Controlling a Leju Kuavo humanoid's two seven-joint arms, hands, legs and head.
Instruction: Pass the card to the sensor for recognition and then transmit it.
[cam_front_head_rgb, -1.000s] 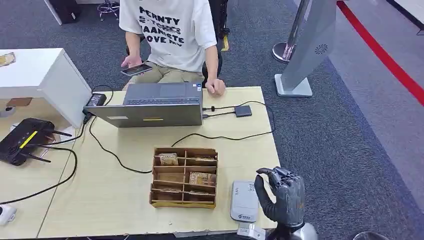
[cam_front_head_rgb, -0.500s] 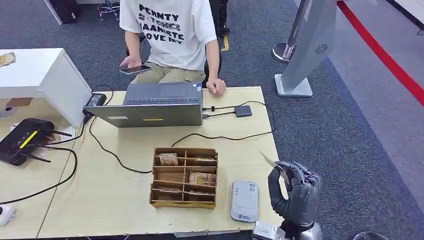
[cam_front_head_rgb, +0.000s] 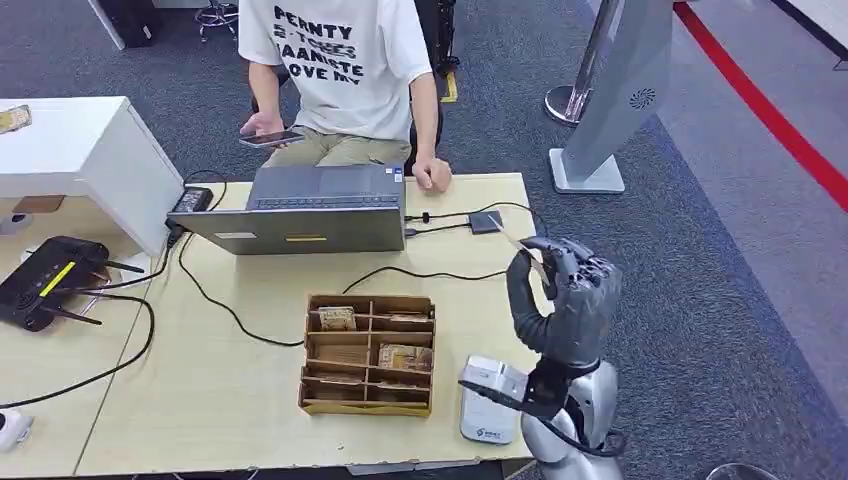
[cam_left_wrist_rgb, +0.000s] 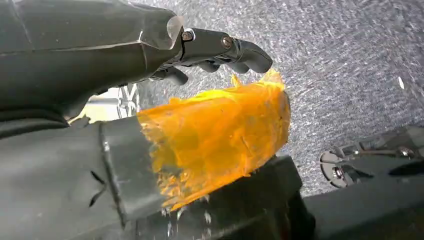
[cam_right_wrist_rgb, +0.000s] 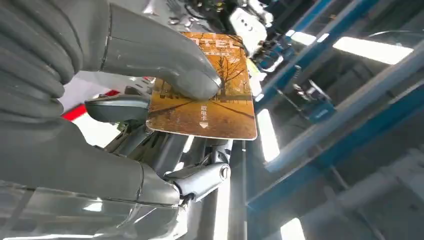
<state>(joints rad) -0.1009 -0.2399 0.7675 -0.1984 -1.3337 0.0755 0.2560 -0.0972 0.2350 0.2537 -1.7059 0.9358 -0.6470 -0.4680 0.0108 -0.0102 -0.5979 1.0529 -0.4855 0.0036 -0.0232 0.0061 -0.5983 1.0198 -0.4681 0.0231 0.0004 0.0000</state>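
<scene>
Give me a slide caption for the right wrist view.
Right hand pinches an orange autumn-tree card between thumb and fingers, lifted toward ceiling lights.

white T-shirt (cam_front_head_rgb: 340, 60) "OVE MY", card (cam_right_wrist_rgb: 210, 95) "TEL"

Floor: grey carpet (cam_front_head_rgb: 700, 260), with a red stripe (cam_front_head_rgb: 770, 110) running diagonally at far right. Worktop (cam_front_head_rgb: 250, 400): pale wood, rectangular. White cabinet (cam_front_head_rgb: 90, 160) at left, abutting the worktop. Grey panel stand (cam_front_head_rgb: 625, 80) on a flat base, on the carpet beyond the worktop's far right corner; round chrome post base (cam_front_head_rgb: 568, 100) just behind it. Light: even, bright.
</scene>
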